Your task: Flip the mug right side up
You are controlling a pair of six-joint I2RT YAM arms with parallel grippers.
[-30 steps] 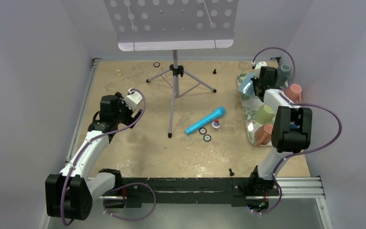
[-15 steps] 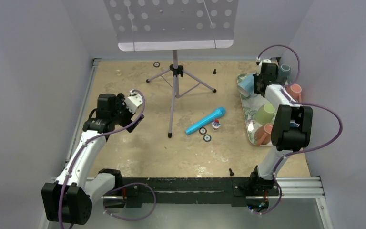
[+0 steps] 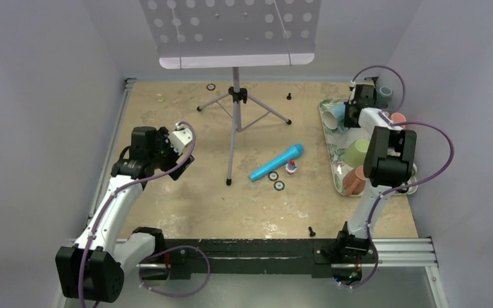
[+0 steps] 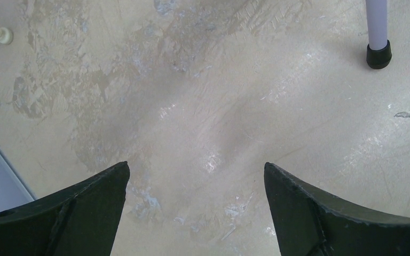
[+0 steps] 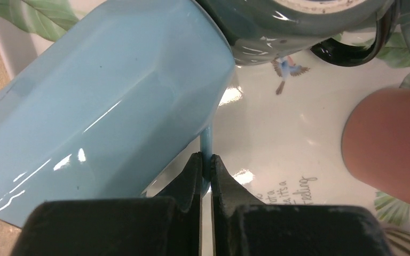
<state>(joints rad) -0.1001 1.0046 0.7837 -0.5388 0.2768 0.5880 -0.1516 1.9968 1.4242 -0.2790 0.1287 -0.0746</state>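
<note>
A light blue mug [image 5: 101, 101] lies tilted over the white printed tray [image 5: 277, 149]; it shows at the tray's far left in the top view [image 3: 332, 114]. My right gripper [image 5: 206, 160] is shut on the mug's thin blue handle, and it sits at the tray's far end in the top view [image 3: 353, 109]. My left gripper [image 4: 195, 170] is open and empty over bare table, far left of the tray [image 3: 178, 142].
On the tray [image 3: 331, 151] stand a dark teal mug [image 3: 384, 95], pink mugs [image 3: 398, 119] [image 3: 354, 181] and a green mug [image 3: 357, 153]. A music stand tripod [image 3: 234, 112], a blue microphone [image 3: 277, 162], small discs and screws lie mid-table.
My right gripper has carried the blue mug down toward the tray, turning it. The left arm drew slightly back to the left, then held still.
</note>
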